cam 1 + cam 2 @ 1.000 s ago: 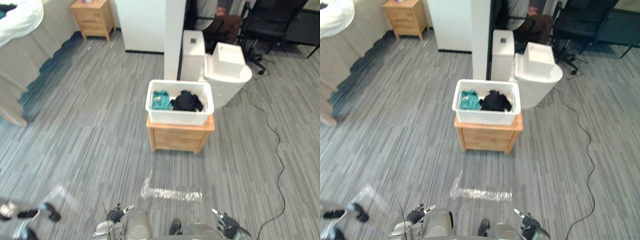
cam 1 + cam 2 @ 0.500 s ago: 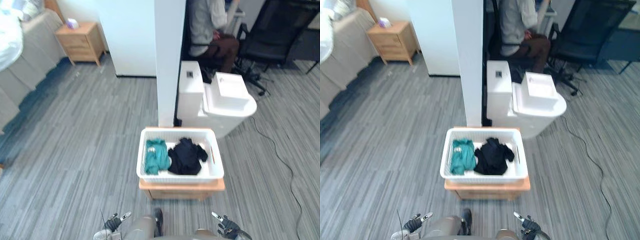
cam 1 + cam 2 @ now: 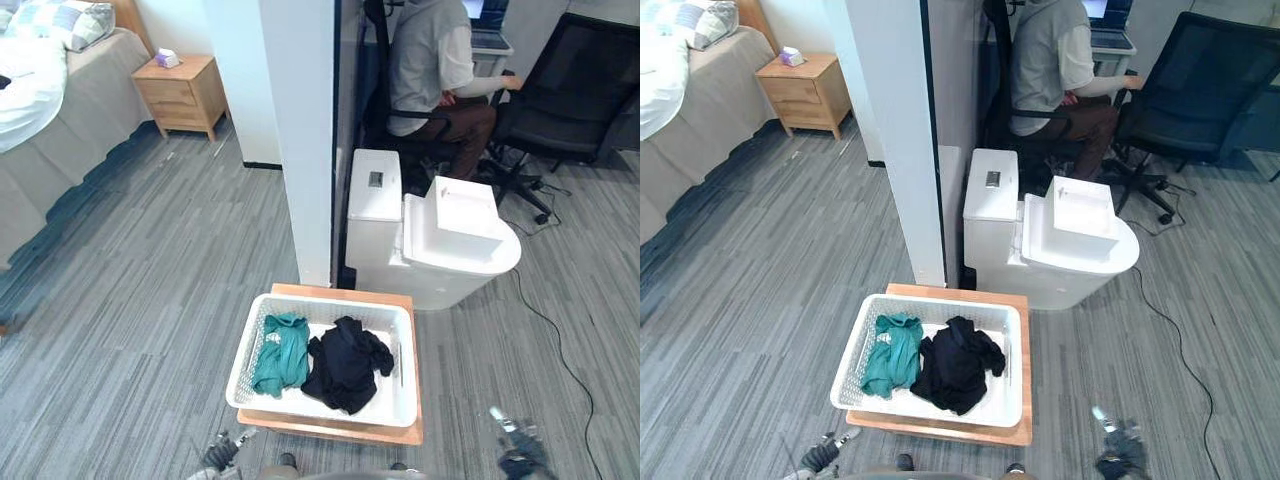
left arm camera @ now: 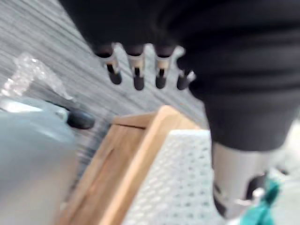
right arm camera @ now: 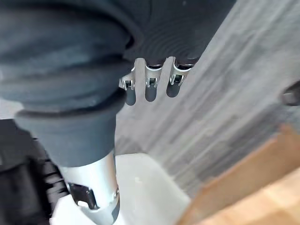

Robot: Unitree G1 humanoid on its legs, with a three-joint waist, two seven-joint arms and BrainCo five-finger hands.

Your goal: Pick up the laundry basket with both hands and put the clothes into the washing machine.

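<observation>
Approach step: my left robot hand (image 4: 136, 77) and right robot hand (image 5: 149, 88) hung loose-fingered, holding nothing. The laundry basket (image 3: 330, 303) sat on its table (image 3: 340, 432) at twelve o'clock, a white toilet (image 3: 430, 245) at one. Next, I judged, each robot hand needed a side rim.

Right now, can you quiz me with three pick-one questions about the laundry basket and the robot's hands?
1. Where does the laundry basket sit? A on the floor; B on a low wooden table; C on the bed.
2. How many garments lie in it? A four; B one; C two.
3. What are the left hand and right hand doing? A both open, apart from the basket; B both lifting it; C only the left grips it.
Answers: 1 B, wood shows under its rim. 2 C, a teal garment beside a black garment. 3 A, both hang short of it, empty.
</observation>
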